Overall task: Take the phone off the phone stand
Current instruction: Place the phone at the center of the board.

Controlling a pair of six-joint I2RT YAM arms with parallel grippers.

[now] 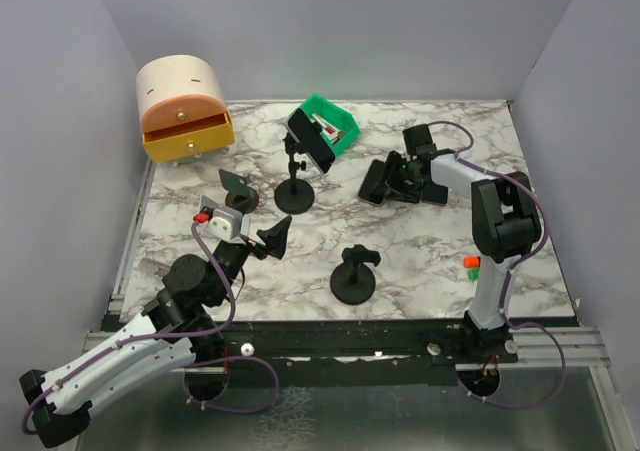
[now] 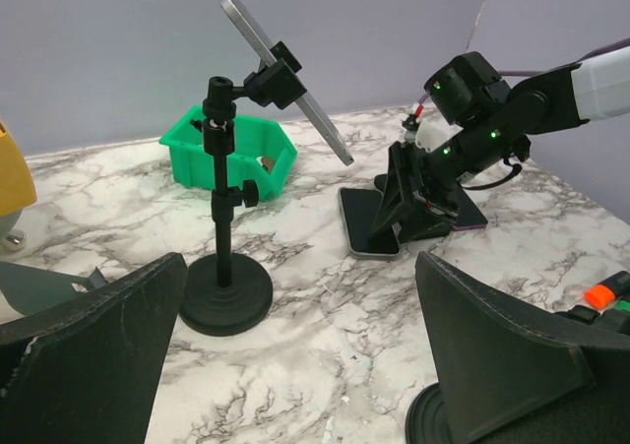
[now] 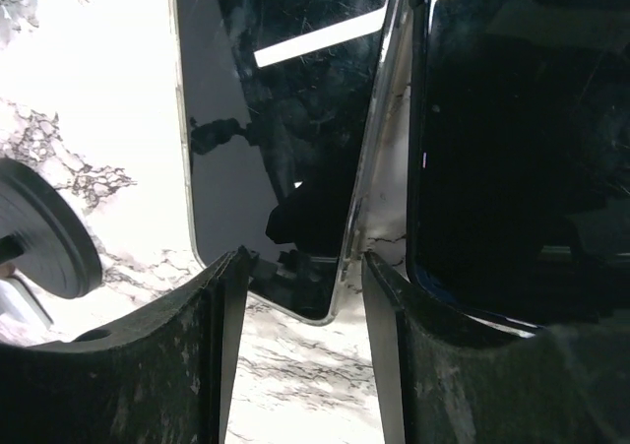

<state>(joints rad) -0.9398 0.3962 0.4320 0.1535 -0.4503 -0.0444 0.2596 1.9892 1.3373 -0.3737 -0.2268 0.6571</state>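
- Your right jaws stand part-way apart and grip nothing. Their two dark fingers (image 3: 148,365) point down at the counter (image 1: 430,251).
- Just ahead of the gap between those fingers lies a silver-edged phone (image 3: 266,119), flat on the counter with its screen up. Its near end shows between the fingertips.
- Beside it, ahead of the right-hand finger, a second dark phone (image 3: 512,149) also lies flat. A thin strip of marble shows between the two.
- Your left jaws are spread wide and hold nothing, with their fingers (image 2: 89,355) high over the counter.
- Straight ahead of the left jaws the phone stand (image 2: 224,227) stands upright on its round base.
- The phone (image 2: 295,90) you are after is still clamped at the top of that stand. It sits tilted, higher than the left jaws and well apart from the right jaws.
- Beyond the stand from the left jaws sits a green bin (image 2: 197,149).
- Near the right-hand finger of the left jaws stands a shorter empty stand (image 1: 353,271).
- Well off to the left of the left jaws, at the far side of the counter, sits an orange drawer box (image 1: 185,121).
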